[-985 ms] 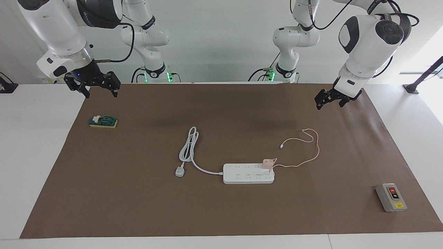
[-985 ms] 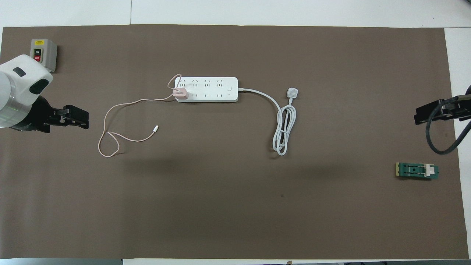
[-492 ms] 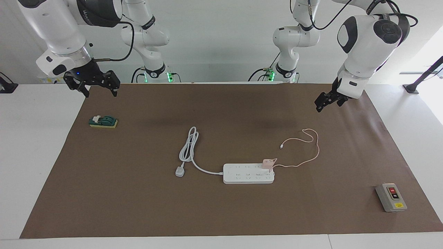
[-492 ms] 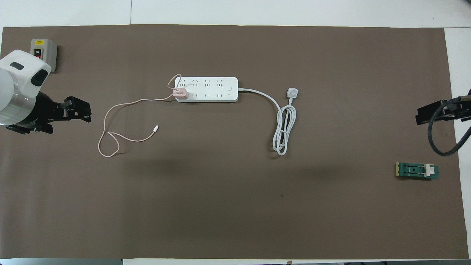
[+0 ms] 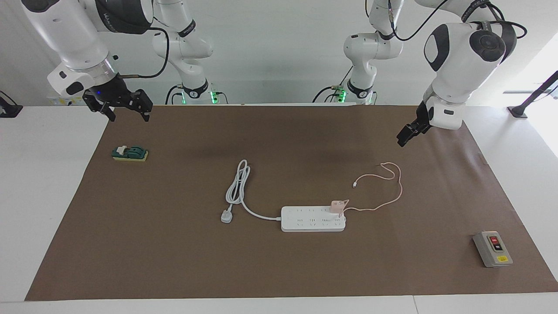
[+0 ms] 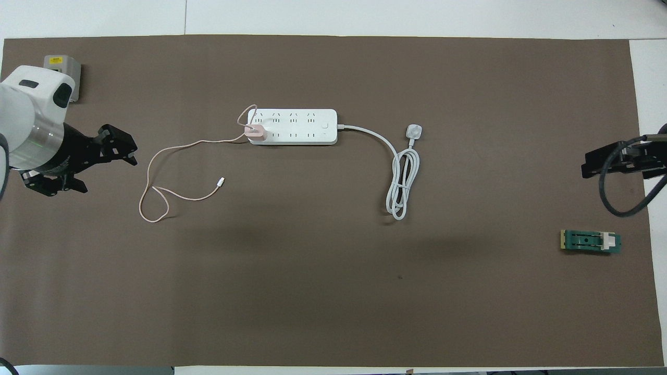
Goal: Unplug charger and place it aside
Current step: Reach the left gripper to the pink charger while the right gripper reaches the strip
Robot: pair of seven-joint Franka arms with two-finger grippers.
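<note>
On the power strip, the charger is sitting plugged in, at the left arm's end.
Left gripper is hanging spread and empty over the mat; right gripper, seemingly parted too, is waiting above the mat's side edge.

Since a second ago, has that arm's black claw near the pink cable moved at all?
Yes. The left gripper has turned and edged toward the pink cable on the mat, covering more of the grey switch box.
</note>
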